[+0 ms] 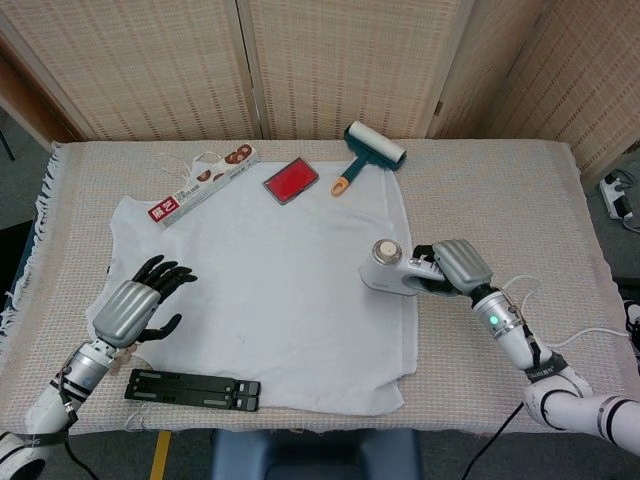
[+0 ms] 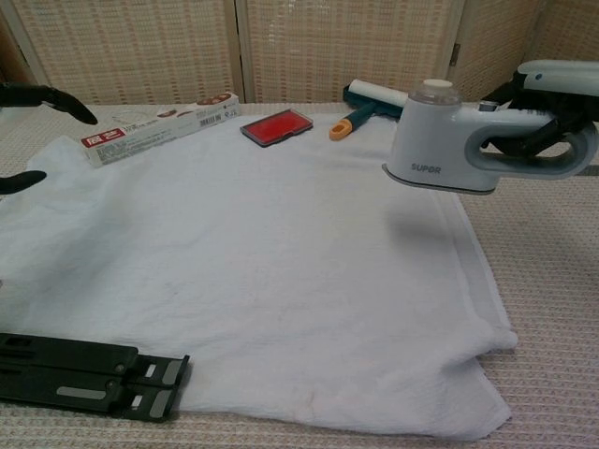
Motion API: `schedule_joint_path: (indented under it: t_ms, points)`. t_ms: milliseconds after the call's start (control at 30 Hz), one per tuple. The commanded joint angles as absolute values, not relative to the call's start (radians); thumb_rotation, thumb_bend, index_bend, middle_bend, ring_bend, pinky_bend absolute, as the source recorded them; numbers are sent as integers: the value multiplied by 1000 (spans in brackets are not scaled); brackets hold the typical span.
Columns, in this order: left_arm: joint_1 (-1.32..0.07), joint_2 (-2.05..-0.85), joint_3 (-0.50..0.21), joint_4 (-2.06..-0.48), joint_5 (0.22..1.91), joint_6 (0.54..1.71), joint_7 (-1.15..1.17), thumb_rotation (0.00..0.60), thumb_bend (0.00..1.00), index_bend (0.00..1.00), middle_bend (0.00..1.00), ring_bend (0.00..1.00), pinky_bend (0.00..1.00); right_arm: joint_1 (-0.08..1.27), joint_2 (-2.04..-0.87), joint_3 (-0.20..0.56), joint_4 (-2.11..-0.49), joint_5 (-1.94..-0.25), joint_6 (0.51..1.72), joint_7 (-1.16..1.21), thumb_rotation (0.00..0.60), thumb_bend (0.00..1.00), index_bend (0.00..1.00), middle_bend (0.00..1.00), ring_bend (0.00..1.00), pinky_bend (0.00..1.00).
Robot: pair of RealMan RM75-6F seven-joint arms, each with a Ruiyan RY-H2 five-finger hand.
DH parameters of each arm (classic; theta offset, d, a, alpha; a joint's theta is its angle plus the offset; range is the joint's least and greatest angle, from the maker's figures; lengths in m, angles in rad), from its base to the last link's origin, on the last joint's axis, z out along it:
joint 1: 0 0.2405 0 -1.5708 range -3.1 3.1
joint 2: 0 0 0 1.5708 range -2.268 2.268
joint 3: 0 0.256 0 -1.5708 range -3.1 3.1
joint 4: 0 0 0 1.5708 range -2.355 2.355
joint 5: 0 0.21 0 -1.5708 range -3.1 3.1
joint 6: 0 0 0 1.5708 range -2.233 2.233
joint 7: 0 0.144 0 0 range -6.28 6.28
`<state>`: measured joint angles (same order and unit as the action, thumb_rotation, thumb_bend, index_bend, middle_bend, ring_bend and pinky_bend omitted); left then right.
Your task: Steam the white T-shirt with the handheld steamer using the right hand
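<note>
The white T-shirt (image 1: 270, 290) (image 2: 243, 271) lies spread flat over the middle of the table. My right hand (image 1: 456, 265) (image 2: 552, 126) grips the handle of the white handheld steamer (image 1: 392, 272) (image 2: 449, 140), which hovers level above the shirt's right edge, off the cloth. My left hand (image 1: 135, 305) is open with fingers spread, over the shirt's left sleeve area; only its dark fingertips (image 2: 47, 96) show at the left edge of the chest view.
A lint roller (image 1: 366, 152), a red pad (image 1: 291, 180) and a long box (image 1: 205, 183) lie along the shirt's far edge. A black folded stand (image 1: 192, 389) lies at the near left. The steamer's cord (image 1: 590, 335) trails to the right.
</note>
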<state>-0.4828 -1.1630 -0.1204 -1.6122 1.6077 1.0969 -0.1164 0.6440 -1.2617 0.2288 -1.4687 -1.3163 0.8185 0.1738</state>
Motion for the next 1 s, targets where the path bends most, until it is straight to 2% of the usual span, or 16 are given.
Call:
schedule_joint_path:
  t_ms: [33, 100, 267, 567, 800, 1000]
  points:
    - [-552, -1226, -126, -1583, 1588, 1011, -182, 455, 545, 244, 211, 134, 51, 684, -1273, 243, -1482, -1279, 788, 121, 600, 577, 767, 822, 815, 971]
    - [-578, -1254, -120, -1565, 1576, 972, -196, 417, 557, 253, 213, 135, 48, 705, -1289, 247, -1480, -1262, 778, 94, 600, 579, 767, 821, 815, 971]
    - [-609, -1322, -103, -1508, 1535, 916, -173, 390, 554, 267, 214, 135, 42, 744, -1343, 248, -1457, -1232, 772, 36, 600, 588, 767, 821, 815, 971]
    - [-616, -1412, -74, -1411, 1463, 889, -47, 388, 540, 260, 214, 125, 34, 804, -1496, 246, -1347, -1208, 793, -33, 600, 595, 767, 821, 815, 971]
    - [-620, -1438, -67, -1399, 1393, 861, 24, 388, 537, 261, 214, 114, 26, 851, -1627, 217, -1225, -1275, 835, -89, 600, 595, 767, 821, 814, 971]
    - [-621, -1452, -56, -1393, 1354, 844, 73, 391, 535, 193, 190, 82, 14, 862, -1727, 181, -1107, -1362, 899, -66, 600, 596, 767, 821, 815, 971]
